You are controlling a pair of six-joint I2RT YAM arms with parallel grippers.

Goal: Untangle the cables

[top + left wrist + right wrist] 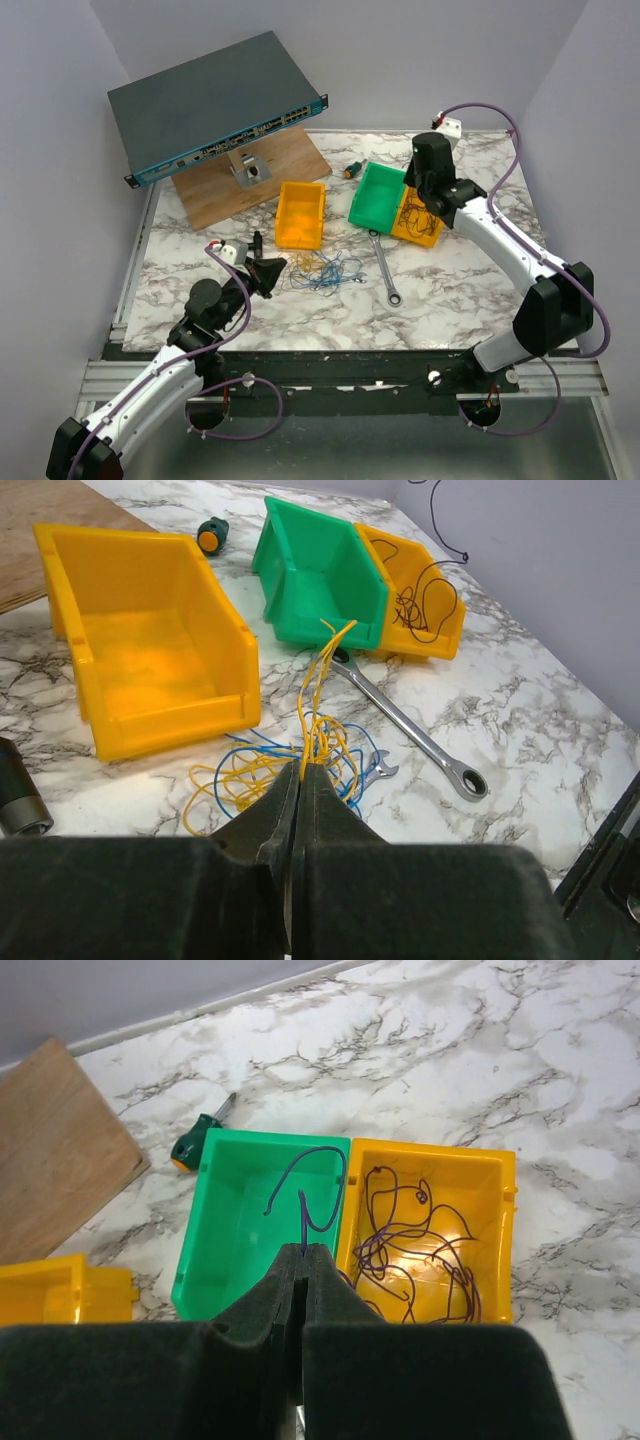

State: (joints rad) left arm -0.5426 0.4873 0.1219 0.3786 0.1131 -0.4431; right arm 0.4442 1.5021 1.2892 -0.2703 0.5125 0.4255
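Black padded left fingers (308, 785) sit closest to the lens, clenched on a few yellow strands of the bundle of hair-thin blue and yellow wires (300, 750). The pinched strands rise from the tips toward the bins, while the rest of the bundle lies in loose loops on the white marble desk (520, 710) just beyond the fingertips, near the middle of the desk. One loop lies over a small silver open-ended wrench (380, 772). Just right of the bundle lies a long silver ratchet wrench (410, 730), its far end just beside the foot of a green plastic bin (315, 570). To the left stands a large yellow plastic bin (150, 640), apart from the green one, and beyond it lies a green-handled screwdriver (212, 535).

Black padded right fingers (310, 1260) are likewise pressed together, pinching a thin dark purple wire (325, 1165) that curls up over the green bin. A tangle of similar dark wire (410, 1250) lies inside a second yellow plastic bin (430, 1150), which touches the green bin's right side.

At the far left corner a brown wooden board (290, 165) carries a small metal stand, and a flat grey network switch (215, 105) sits tilted on it
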